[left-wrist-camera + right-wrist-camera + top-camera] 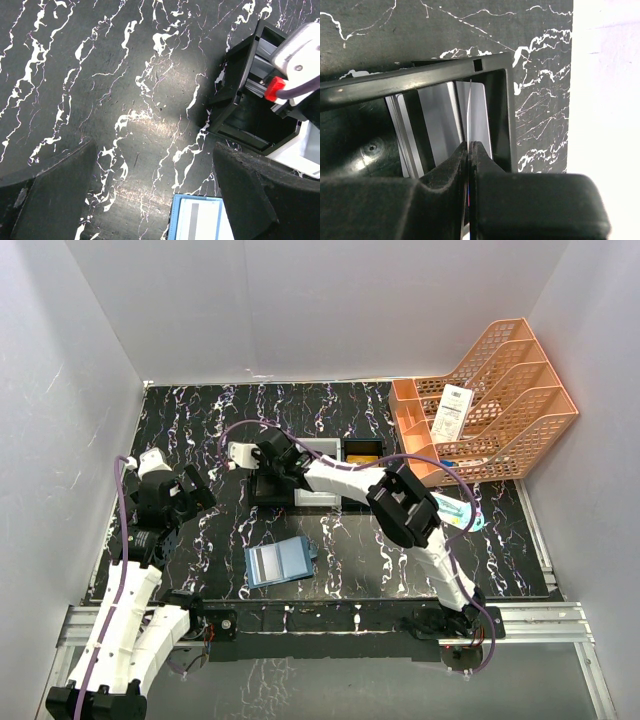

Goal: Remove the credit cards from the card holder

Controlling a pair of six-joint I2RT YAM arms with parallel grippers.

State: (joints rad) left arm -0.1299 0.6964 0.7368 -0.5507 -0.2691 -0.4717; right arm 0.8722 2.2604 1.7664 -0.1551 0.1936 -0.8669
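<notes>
Currently the held credit card (470, 112) sits edge-on between the jaws of the right gripper (470, 148), which are pinched tight on one end of it; the rest of the card stands out beyond the tips. Directly beyond the tips is an end compartment of the black tray (420, 75), where greyish cards (437, 120) lie stacked just left of the jaw line. A gold card (362, 450) lies in another compartment, off to the side of that gripper. The card holder (278, 562) lies open and flat on the marbled table (200, 420), well apart from the right jaws and near the left gripper (152, 170), just short of the gap between its tips. The left jaws stand wide, holding nothing, over bare table. Judgement: the step in hand is depositing an extracted card in the tray. The next move calls for parting the right jaws with the card inside the compartment walls, so it drops onto the stack and not the rim. A pale panel with a grey stripe shows in one pocket; card or lining, cannot tell.
</notes>
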